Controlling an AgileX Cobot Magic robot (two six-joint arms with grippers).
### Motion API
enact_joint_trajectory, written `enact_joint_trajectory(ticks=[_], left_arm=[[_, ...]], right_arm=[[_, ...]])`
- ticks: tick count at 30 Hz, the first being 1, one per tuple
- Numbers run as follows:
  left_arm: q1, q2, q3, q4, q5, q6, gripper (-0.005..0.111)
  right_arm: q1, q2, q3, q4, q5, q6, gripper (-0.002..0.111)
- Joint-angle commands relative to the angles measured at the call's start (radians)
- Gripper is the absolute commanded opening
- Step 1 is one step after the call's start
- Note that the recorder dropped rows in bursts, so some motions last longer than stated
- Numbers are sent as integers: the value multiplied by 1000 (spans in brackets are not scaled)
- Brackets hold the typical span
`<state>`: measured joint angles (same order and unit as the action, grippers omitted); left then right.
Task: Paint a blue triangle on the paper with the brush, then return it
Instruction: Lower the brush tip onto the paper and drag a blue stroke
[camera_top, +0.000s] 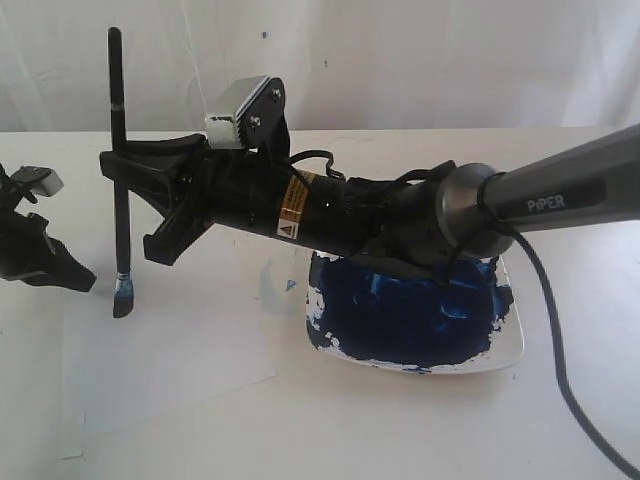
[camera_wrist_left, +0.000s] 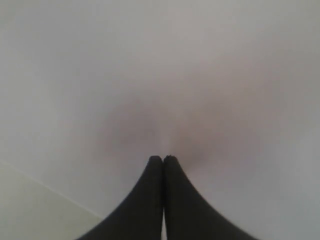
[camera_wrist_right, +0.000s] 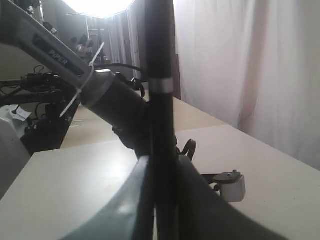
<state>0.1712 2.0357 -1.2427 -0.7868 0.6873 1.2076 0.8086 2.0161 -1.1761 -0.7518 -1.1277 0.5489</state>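
The black-handled brush (camera_top: 119, 120) stands nearly upright, and its blue-stained tip (camera_top: 123, 296) hangs in the air above the white paper (camera_top: 180, 345) near the sheet's left part. My right gripper (camera_top: 118, 168) reaches across from the right and is shut on the handle. In the right wrist view the brush (camera_wrist_right: 161, 75) runs up between the fingers, clamped by the right gripper (camera_wrist_right: 162, 160). My left gripper (camera_top: 60, 268) rests low at the paper's left edge; the left gripper (camera_wrist_left: 163, 159) is shut with nothing in it. No blue triangle shows on the paper.
A white square plate (camera_top: 512, 345) smeared with dark blue paint lies right of the paper, partly under the right arm. A pale blue smudge (camera_top: 275, 285) marks the paper's right edge. A white curtain hangs behind the table.
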Motion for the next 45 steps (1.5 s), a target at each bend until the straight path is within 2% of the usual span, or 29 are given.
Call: enact_joint_trajectory(ticks=[1,5,23,26,35,45], left_arm=[[-4,17,-3,4,22,3,0],[-4,19,-3,43,18,0,0],[-4,19,-3,43,16,0,0],[-4,19,-3,43,16,0,0],[-4,19,-3,43,16,0,0],[-4,19,-3,43,16,0,0]], right_arm=[[6,9,-12,82,-21,-7,0],[9,21,-17,96,-21,-7,0],[22,103,-49,78,-47,-19,0],[22,105,-49,98,-46,-78,0],[22,105,-49,191,-43,-80,0],[25,105,-49,254,36,-71,0]])
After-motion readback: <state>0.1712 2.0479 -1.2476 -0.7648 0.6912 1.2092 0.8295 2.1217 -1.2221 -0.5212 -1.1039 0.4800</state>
